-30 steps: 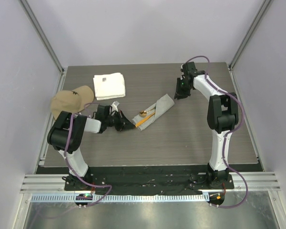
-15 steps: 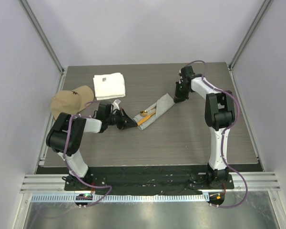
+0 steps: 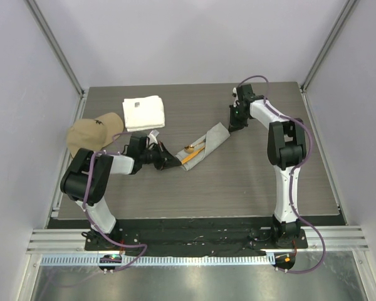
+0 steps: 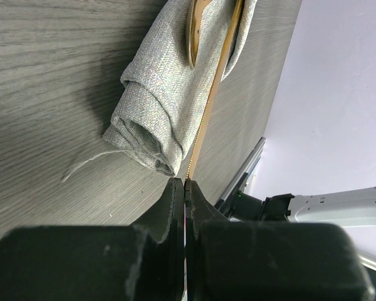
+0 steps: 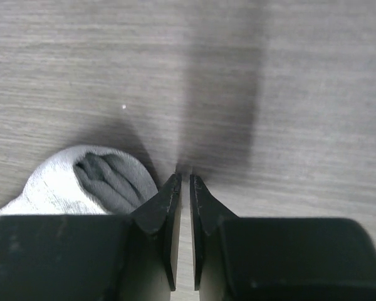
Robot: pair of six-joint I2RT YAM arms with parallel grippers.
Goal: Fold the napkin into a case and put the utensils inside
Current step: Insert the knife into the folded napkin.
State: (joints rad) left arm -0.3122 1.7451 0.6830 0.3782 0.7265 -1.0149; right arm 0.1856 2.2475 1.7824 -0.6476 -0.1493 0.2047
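**Left gripper (image 4: pixel 185 183) clamped on stick (image 4: pixel 216 81) at the case (image 4: pixel 156 119)**

Its jaws pinch the thin orange-yellow stick beside one gold metal spoon (image 4: pixel 194 31) in the woven grey case, right of one folded white towel (image 3: pixel 143 113). One tan cap (image 3: pixel 94 132) lies left of that towel. Only the right wrist view shows the right gripper (image 5: pixel 183 179) a slit apart, empty, at the case's rounded end.

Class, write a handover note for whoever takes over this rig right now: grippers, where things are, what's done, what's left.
Left gripper: shut on the near end of the yellow stick.
Right gripper: nearly closed, empty, beside the far end of the case.
Done: napkin folded into the case; gold metal spoon and stick lie partly in it.
Left: push the stick fully in; third utensil not visible, so check for it.
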